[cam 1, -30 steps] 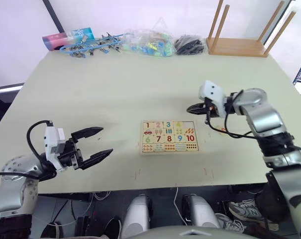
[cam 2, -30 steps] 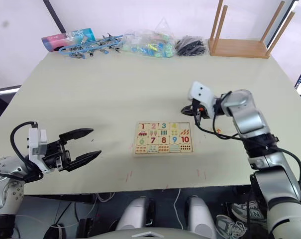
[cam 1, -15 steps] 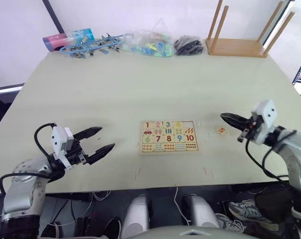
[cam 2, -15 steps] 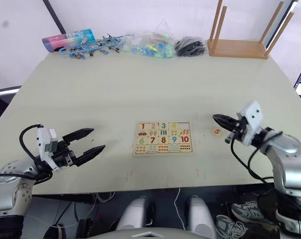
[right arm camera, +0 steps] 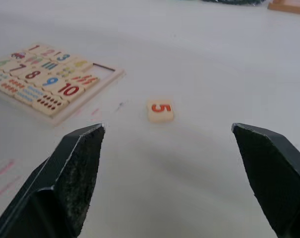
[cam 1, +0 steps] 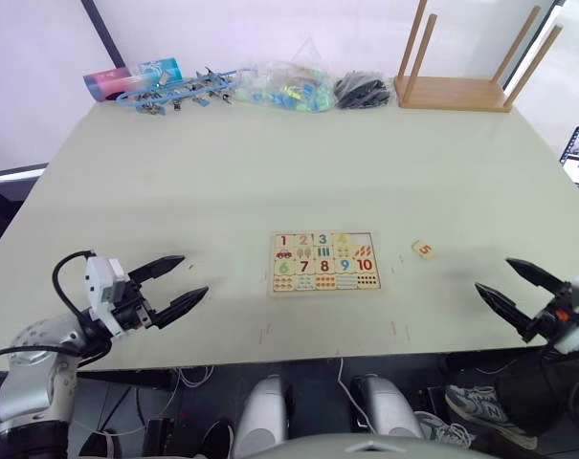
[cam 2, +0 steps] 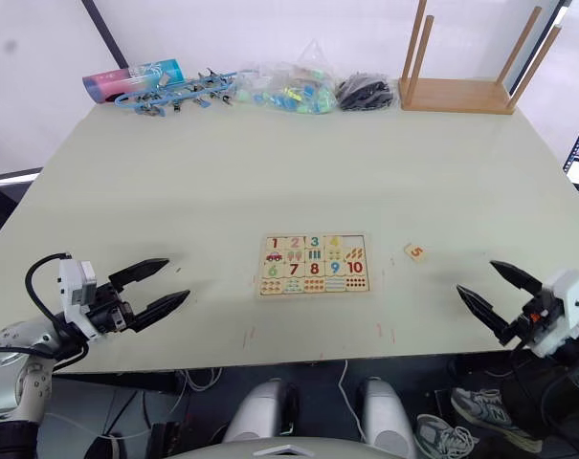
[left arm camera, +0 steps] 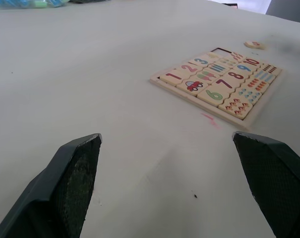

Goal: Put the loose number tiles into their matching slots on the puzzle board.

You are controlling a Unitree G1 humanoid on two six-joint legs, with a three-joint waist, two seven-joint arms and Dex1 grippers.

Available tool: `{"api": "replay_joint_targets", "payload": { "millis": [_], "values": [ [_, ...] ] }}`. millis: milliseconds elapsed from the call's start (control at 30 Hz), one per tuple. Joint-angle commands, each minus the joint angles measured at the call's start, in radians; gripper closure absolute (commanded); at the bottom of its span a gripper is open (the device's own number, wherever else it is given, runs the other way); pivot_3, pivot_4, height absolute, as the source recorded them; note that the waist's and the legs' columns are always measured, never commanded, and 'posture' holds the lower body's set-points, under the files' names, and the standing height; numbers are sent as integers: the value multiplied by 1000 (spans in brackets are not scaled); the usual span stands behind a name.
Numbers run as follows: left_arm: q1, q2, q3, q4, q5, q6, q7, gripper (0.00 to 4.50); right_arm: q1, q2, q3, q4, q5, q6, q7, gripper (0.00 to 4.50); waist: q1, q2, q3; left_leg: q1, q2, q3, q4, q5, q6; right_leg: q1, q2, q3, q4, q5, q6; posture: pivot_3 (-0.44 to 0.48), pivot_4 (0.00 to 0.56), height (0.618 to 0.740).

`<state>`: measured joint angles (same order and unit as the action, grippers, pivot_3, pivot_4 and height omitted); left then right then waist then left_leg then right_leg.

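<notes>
Grippers, left [cam 1: 179,284] and right [cam 2: 495,292], are hanging wide, empty. Puzzle board [cam 1: 324,261] is holding 1-4; tile 5 [cam 1: 423,249] is lying loose on the desk [cam 1: 270,172].

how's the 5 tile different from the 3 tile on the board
The 5 tile lies loose on the table, to the right of the puzzle board; the 3 tile sits in the board's top row. The 5's digit is orange-red, the 3's is teal. The 5 lies slightly turned; the 3 lines up with its neighbours. Both are small pale-wood tiles with one printed digit.
</notes>
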<state>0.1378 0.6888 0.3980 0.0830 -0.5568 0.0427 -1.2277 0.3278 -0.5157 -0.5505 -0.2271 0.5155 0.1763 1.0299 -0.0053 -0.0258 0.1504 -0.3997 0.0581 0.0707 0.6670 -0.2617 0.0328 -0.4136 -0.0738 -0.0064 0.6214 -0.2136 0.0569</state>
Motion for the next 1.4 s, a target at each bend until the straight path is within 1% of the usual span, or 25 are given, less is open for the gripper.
{"api": "replay_joint_targets", "payload": {
  "millis": [33, 133, 300, 667, 1200, 1400],
  "values": [
    [22, 16, 46, -13, -27, -22, -26, 0, 38, -3, -26, 11, 28, -64, 26, 80, -1, 1, 0, 0, 0, 0, 0, -1, -2, 0, -1, 0, 0, 0, 0, 0, 150, 740],
    [38, 16, 60, -19, -31, -21, -32, 0, 62, -1, -20, 51, 18, -101, 31, 80, -2, 0, 0, 0, 0, 1, 0, -2, -3, 0, -3, -1, 0, 0, 0, 0, 150, 740],
    [52, 14, 66, -29, -38, -16, -30, 0, 59, -7, -3, 77, 17, -126, 19, 80, 0, 0, 0, 0, -1, 1, -2, -2, -2, -1, -6, -3, 0, 2, -3, 0, 150, 740],
    [54, 14, 62, -46, -46, -8, -26, 0, 35, -39, 25, 75, 23, -115, 2, 80, 0, 0, 0, 0, -1, 1, -2, -2, -2, -1, -6, -4, 0, 1, -2, 0, 150, 740],
    [63, 21, 60, -66, -56, -2, -26, 0, 20, -44, 42, 112, 18, -136, 19, 80, 2, 1, 0, 0, -1, 1, -2, -2, -2, -1, -6, -5, 0, 1, -2, 0, 150, 740],
    [49, 25, 48, -62, -57, -11, -56, 0, 11, -50, 57, 102, 18, -131, 11, 80, 2, 0, 0, 0, -1, 1, -2, -2, -2, -1, -6, -4, 0, 1, -2, 0, 150, 740]
  ]
}}
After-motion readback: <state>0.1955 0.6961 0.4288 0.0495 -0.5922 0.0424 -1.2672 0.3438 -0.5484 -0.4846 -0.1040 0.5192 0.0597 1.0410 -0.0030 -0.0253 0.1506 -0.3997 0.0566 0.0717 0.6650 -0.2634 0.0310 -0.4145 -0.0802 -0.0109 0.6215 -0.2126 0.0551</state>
